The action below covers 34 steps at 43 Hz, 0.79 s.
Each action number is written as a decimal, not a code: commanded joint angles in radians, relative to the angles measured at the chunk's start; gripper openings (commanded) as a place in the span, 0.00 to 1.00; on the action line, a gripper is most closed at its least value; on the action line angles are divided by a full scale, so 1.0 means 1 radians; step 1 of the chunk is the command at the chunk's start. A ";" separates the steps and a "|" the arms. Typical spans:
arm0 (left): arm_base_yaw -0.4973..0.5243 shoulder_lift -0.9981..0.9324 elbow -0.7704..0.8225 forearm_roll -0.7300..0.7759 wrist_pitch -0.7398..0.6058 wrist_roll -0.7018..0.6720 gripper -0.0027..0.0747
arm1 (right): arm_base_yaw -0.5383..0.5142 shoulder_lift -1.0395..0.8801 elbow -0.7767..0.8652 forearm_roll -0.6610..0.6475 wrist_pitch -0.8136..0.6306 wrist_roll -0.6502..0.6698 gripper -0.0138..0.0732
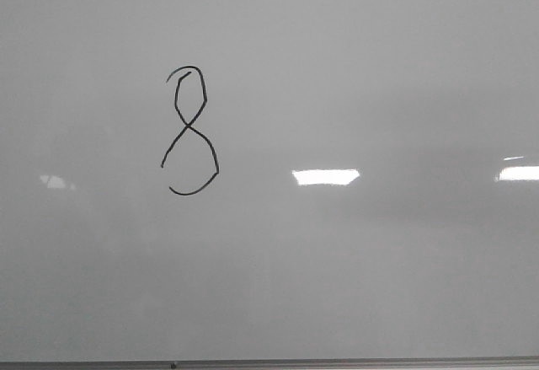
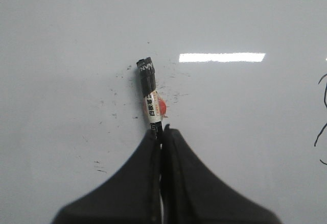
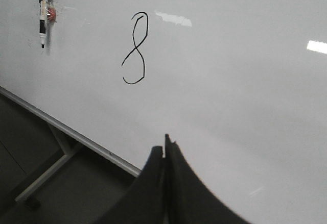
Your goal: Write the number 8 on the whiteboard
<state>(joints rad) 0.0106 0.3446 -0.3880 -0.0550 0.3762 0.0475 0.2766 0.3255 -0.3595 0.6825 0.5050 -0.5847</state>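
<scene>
The number 8 [image 1: 191, 130] is drawn in thin black marker on the whiteboard [image 1: 379, 75], left of centre, with a narrow doubled top loop and a wider bottom loop left slightly open. The right wrist view shows the same number 8 [image 3: 135, 48], and a black marker [image 3: 43, 15] with a white label and red spot lying free on the board. My left gripper [image 2: 162, 129] is shut above that marker [image 2: 150, 96], whose tip end is hidden behind the fingers. My right gripper [image 3: 166, 142] is shut and holds nothing, near the board's edge.
The whiteboard's thin metal frame edge [image 3: 76, 134] runs diagonally, with a stand leg [image 3: 46, 175] and dark floor beyond it. Small black ink specks [image 2: 117, 89] dot the board around the marker. Bright glare patches [image 1: 325, 176] lie on the glossy surface.
</scene>
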 commanded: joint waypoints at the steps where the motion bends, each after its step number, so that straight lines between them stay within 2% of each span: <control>1: -0.002 0.004 -0.026 -0.008 -0.077 -0.010 0.01 | -0.006 0.008 -0.026 0.017 -0.061 -0.006 0.08; 34: -0.002 -0.027 -0.008 -0.006 -0.079 -0.010 0.01 | -0.006 0.008 -0.026 0.017 -0.061 -0.006 0.08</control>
<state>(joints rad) 0.0106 0.3316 -0.3803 -0.0550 0.3762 0.0475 0.2766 0.3255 -0.3595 0.6825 0.5050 -0.5847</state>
